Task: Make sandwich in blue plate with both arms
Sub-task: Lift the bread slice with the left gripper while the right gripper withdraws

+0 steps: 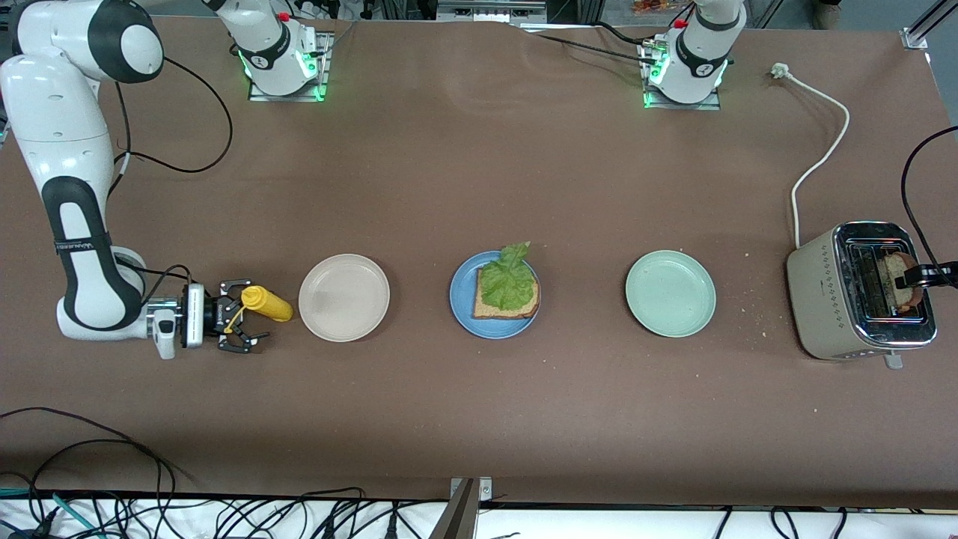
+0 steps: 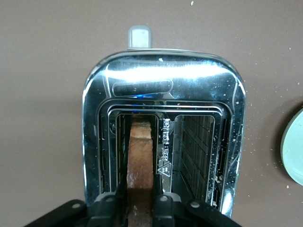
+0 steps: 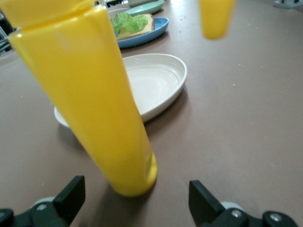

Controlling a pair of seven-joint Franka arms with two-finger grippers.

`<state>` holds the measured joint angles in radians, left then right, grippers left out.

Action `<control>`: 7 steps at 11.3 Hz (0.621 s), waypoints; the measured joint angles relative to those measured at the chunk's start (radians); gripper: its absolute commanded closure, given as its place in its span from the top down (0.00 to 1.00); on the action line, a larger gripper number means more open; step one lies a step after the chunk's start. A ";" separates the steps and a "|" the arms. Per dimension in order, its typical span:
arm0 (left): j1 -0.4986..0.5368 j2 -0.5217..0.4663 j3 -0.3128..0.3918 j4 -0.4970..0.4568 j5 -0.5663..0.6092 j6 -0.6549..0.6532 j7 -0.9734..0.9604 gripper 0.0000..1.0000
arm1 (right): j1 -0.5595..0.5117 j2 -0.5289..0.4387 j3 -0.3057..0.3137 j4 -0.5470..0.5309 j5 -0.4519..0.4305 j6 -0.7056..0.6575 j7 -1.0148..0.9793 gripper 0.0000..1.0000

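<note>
The blue plate [image 1: 458,299] sits mid-table with one brown bread slice [image 1: 498,308] on it and a green lettuce leaf [image 1: 509,281] on the slice. They also show in the right wrist view, the plate [image 3: 156,29] and the lettuce [image 3: 127,21]. My left gripper [image 1: 924,278] is over the toaster [image 1: 831,299] at the left arm's end. It is shut [image 2: 140,196] on a second bread slice [image 2: 140,151] standing in a toaster slot. My right gripper [image 1: 251,316] is open low at the right arm's end, jaws wide [image 3: 137,189] around a yellow squeeze bottle [image 3: 90,104].
A beige-white plate [image 1: 344,298] lies between the bottle [image 1: 268,303] and the blue plate. A pale green plate [image 1: 670,293] lies between the blue plate and the toaster. The toaster's white cord [image 1: 819,150] runs toward the bases. Cables hang at the table's near edge.
</note>
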<state>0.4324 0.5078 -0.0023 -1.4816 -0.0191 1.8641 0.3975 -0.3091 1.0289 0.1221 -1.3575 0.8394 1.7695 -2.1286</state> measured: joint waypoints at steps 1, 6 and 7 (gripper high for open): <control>0.000 0.000 -0.001 0.004 0.000 -0.010 0.000 0.00 | 0.000 0.000 -0.016 0.012 -0.005 -0.005 -0.001 1.00; -0.001 -0.100 -0.012 0.058 0.000 -0.214 0.000 0.00 | 0.000 0.000 -0.036 0.101 -0.129 -0.013 -0.004 1.00; -0.002 -0.135 -0.016 0.075 0.000 -0.267 0.000 0.00 | 0.002 -0.001 -0.036 0.123 -0.153 -0.013 -0.002 1.00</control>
<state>0.4308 0.3732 -0.0183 -1.4069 -0.0191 1.5974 0.3975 -0.3074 1.0281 0.0859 -1.2344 0.6865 1.7568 -2.1308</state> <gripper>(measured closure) 0.912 0.000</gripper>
